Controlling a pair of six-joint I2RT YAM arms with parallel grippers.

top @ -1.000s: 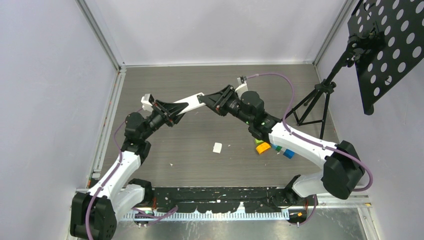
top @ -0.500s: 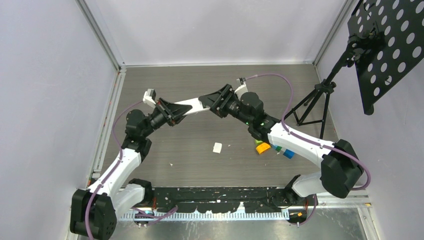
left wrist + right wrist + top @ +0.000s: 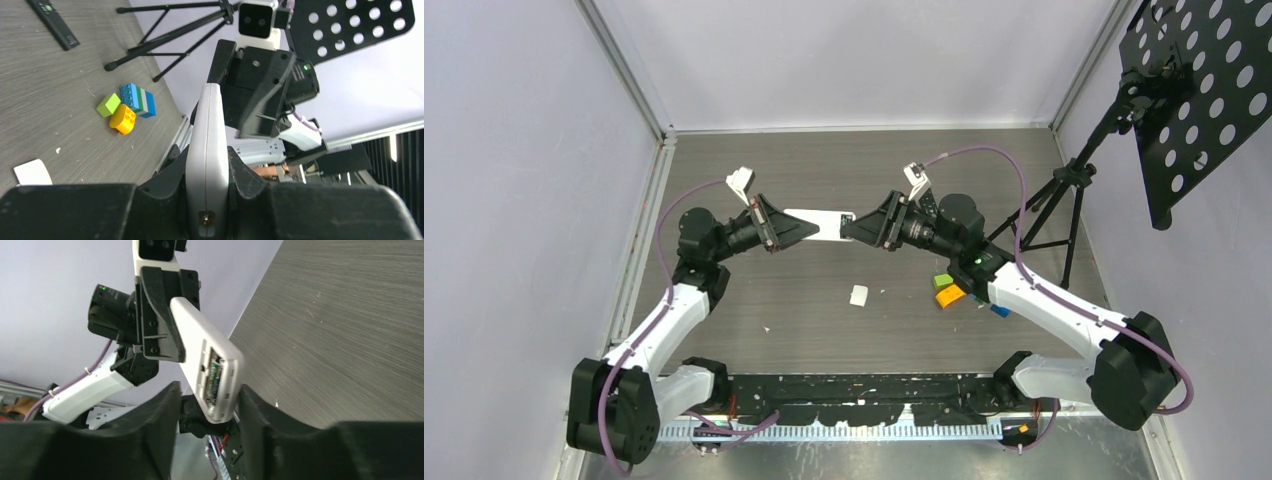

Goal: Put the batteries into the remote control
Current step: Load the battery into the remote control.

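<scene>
Top external: arms meet midair, left gripper (image 3: 809,228) pinching remote (image 3: 833,222), right gripper (image 3: 852,230) spread about its end.

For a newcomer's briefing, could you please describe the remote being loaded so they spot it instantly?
Above the middle of the grey table, the left gripper and right gripper meet. Between them hangs the white remote control in mid-air; the black remote lies flat on the table.
</scene>
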